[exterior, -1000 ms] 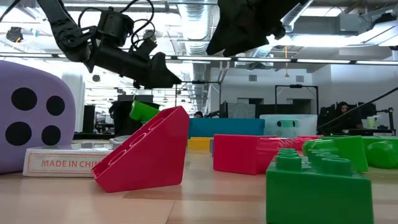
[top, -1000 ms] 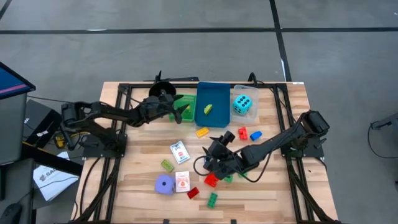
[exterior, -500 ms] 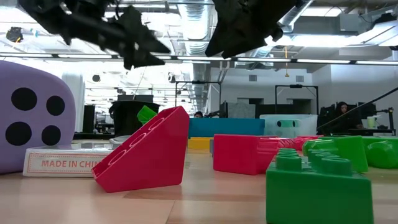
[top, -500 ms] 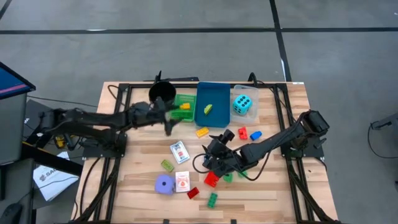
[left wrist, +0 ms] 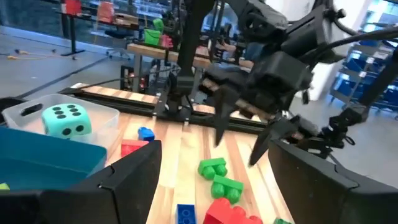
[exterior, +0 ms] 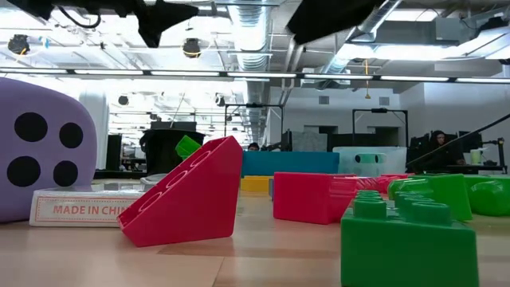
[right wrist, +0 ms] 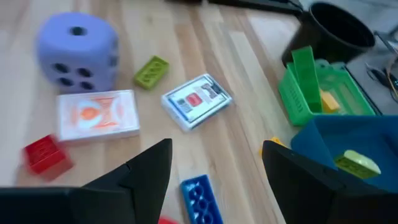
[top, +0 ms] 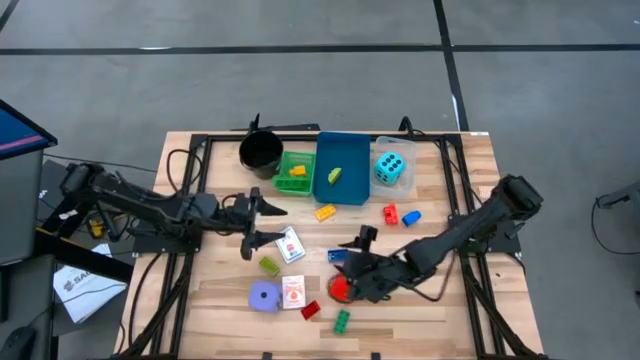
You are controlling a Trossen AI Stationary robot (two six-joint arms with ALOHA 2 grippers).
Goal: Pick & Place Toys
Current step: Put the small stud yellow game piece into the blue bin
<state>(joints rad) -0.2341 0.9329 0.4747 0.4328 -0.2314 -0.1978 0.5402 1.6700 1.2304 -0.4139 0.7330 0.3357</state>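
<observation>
Left gripper (top: pixel 262 226) is at centre-left of the high view, over the wood table (top: pixel 440 300), fingers spread wide, nothing between them; just right of it lies a card pack (top: pixel 289 244) w/ blue print.

Right gripper (top: pixel 352 262) is low-centre, right of that pack, fingers apart w/ a wide gap, empty; a blue brick (top: pixel 337 256) and a red brick (top: pixel 341 289) lie close by it.

Lower left of centre: purple die (top: pixel 264 296), touching a 2nd card pack (top: pixel 293 291) w/ orange print; a small red brick (top: pixel 311 309) and a green brick (top: pixel 342 320) below.

Top centre: black cup (top: pixel 260 152), green tray (top: pixel 293 172) w/ a yellow piece, blue tray (top: pixel 352 190) w/ a lime piece; cyan die (top: pixel 391 168) sits in the clear tray (top: pixel 405 187) at upper right.
</observation>
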